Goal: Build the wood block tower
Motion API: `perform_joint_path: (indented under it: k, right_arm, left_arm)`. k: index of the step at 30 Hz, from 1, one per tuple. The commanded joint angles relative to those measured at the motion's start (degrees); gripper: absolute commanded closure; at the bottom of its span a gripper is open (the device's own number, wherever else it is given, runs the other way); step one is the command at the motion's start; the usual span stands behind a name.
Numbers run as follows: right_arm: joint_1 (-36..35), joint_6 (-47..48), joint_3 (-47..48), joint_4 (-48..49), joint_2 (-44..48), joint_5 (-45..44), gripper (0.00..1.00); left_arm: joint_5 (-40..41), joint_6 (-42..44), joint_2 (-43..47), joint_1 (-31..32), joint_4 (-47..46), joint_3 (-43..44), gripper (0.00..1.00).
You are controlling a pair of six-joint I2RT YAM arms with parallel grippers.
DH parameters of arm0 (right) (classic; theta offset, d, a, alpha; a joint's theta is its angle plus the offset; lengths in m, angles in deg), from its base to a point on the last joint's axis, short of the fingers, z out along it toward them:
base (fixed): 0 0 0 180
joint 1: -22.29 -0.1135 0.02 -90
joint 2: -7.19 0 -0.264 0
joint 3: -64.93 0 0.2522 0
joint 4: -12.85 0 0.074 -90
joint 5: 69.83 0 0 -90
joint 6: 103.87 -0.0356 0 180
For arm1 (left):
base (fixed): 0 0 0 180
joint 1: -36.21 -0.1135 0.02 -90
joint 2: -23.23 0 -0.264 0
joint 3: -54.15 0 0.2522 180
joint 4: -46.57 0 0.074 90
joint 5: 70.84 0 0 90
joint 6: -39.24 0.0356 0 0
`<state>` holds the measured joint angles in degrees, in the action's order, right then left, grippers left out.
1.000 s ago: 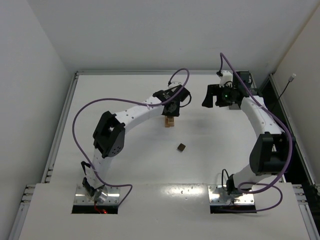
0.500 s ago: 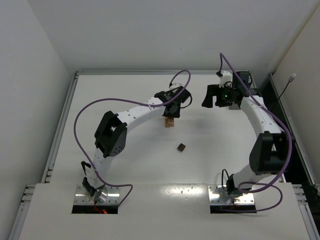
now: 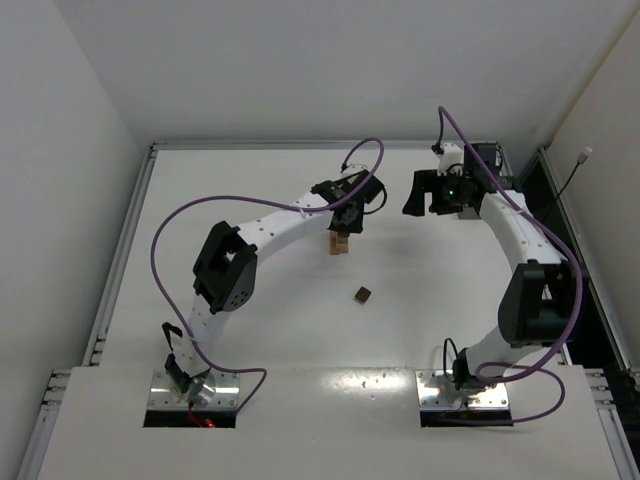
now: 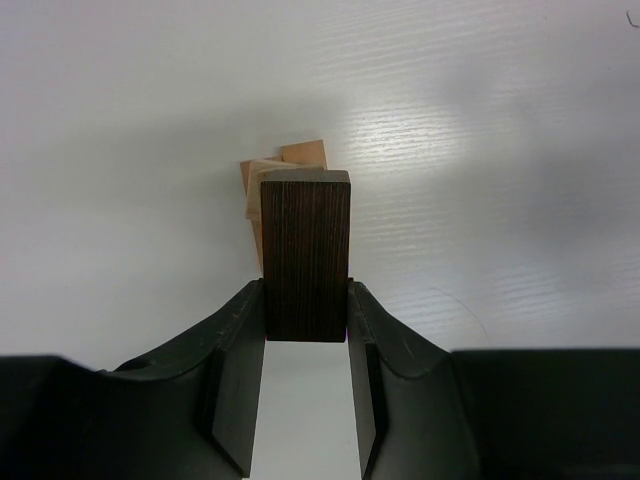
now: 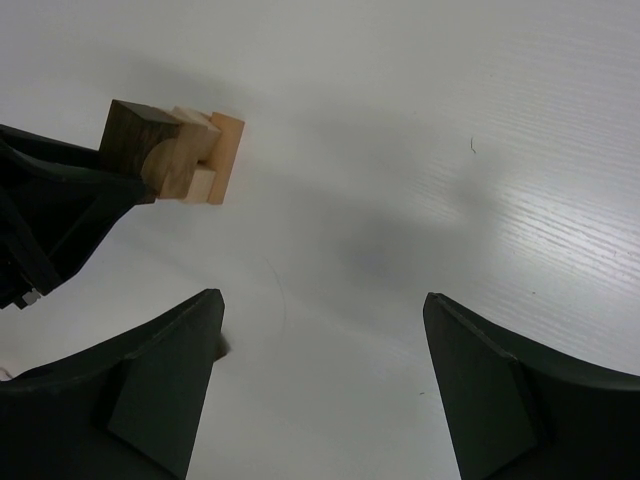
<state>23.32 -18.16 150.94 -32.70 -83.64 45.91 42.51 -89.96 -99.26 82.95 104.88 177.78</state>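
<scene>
white table [image 3: 250, 330], bare walls. the tower [image 3: 340, 243] of tan cubes stands mid-table; the left gripper [image 4: 305, 300] is clamped on a dark block [image 4: 305, 240] at its top. the right gripper [image 5: 320, 310] hangs beside the tower, jaws apart. a loose dark cube [image 3: 363, 294] lies nearby.

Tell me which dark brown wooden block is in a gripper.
The dark brown block in the left gripper, over the tan stack; the other dark block lies loose on the white table.
</scene>
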Motion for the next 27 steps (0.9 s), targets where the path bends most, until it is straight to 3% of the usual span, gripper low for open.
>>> perform_joint_path:
  k: [1,19,27]
  right_arm:
    - [0.28,-0.28,2.28,0.94,-0.58,0.98,0.22]
    - [0.28,-0.28,2.28,0.94,-0.58,1.51,0.22]
    - [0.28,-0.28,2.28,0.94,-1.11,2.04,0.22]
  left_arm:
    - [0.11,0.44,-0.37,0.63,-0.35,1.58,1.00]
    - [0.11,0.44,-0.37,0.10,0.18,0.00,1.00]
    - [-0.50,0.44,-0.37,-0.42,0.18,0.00,0.82]
